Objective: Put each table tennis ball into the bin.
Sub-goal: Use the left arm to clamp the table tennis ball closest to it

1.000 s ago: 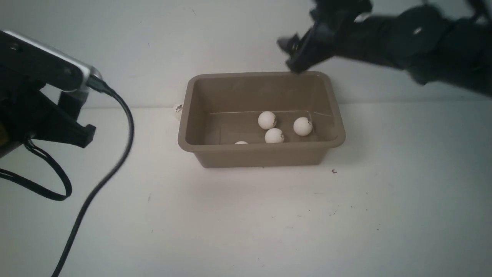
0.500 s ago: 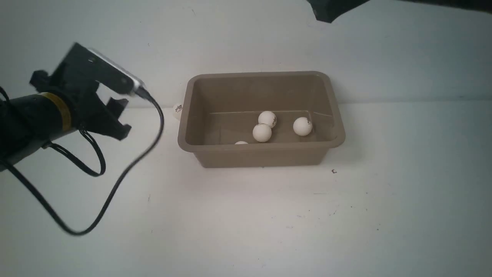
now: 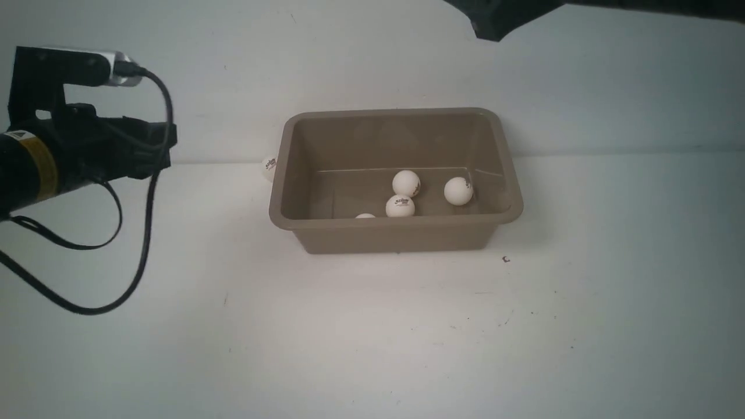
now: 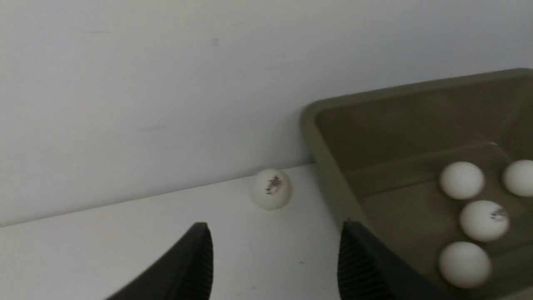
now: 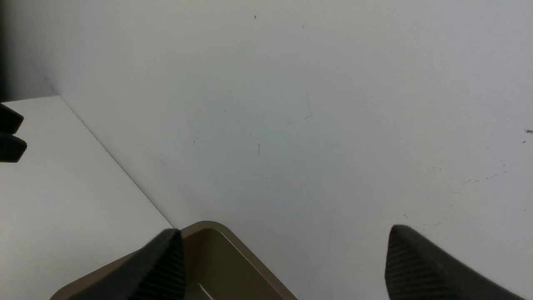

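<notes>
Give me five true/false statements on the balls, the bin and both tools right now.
1. Four balls lie in the bin: true.
2. A fifth ball sits on the table outside the bin, beside its left wall: true.
3. The left tool grips a ball: false, its jaws are apart and empty.
4. The right tool is shut: false, it is open with nothing in it.
5. The bin lies on its side: false, it stands upright.

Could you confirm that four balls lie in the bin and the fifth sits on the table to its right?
Nearly: the fifth ball sits on the table left of the bin, not right; the front view shows it. The rest holds.
</notes>
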